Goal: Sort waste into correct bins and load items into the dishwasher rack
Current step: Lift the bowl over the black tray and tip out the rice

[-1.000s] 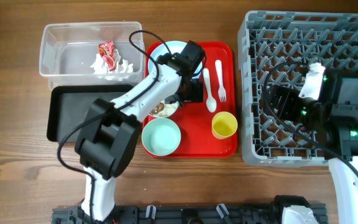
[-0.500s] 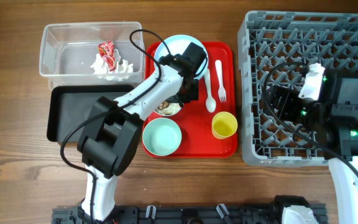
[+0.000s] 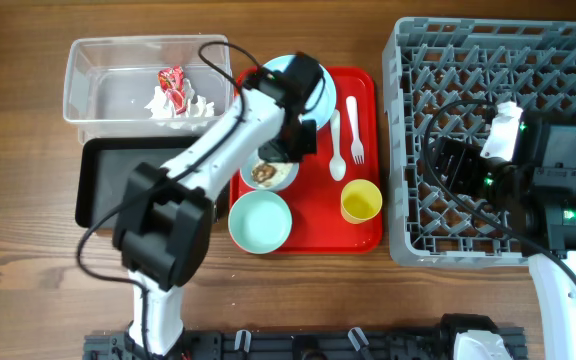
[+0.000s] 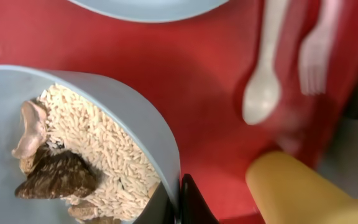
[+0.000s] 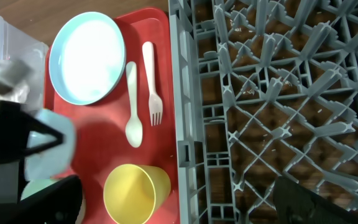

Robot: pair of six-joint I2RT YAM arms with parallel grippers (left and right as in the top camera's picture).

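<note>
A pale blue bowl (image 3: pixel 271 173) (image 4: pixel 129 118) holding rice-like crumbs (image 4: pixel 98 143) and brown food lumps (image 4: pixel 55 177) is held just above the red tray's (image 3: pixel 313 235) left side. My left gripper (image 3: pixel 293 142) (image 4: pixel 179 202) is shut on its right rim, one finger inside and one outside. The plate (image 3: pixel 286 72) (image 5: pixel 87 59) lies behind it, an empty mint bowl (image 3: pixel 259 220) in front. The spoon (image 3: pixel 335 150) (image 5: pixel 133 112), fork (image 3: pixel 355 135) (image 5: pixel 153 87) and yellow cup (image 3: pixel 361 201) (image 5: pixel 132 190) lie to the right. My right gripper (image 3: pixel 446 160) (image 5: pixel 179 205) hangs open over the grey dishwasher rack's (image 3: pixel 498 60) left edge.
The clear tub (image 3: pixel 98 60) at the back left holds the red-and-white wrapper (image 3: pixel 173 85) and white paper scraps. The shallow black tray (image 3: pixel 118 185) lies just in front of it, left of the red tray. My left arm reaches across the black tray's right side.
My left gripper has closed on the food bowl's rim and its arm has swung slightly toward the back. The right arm has not moved.
</note>
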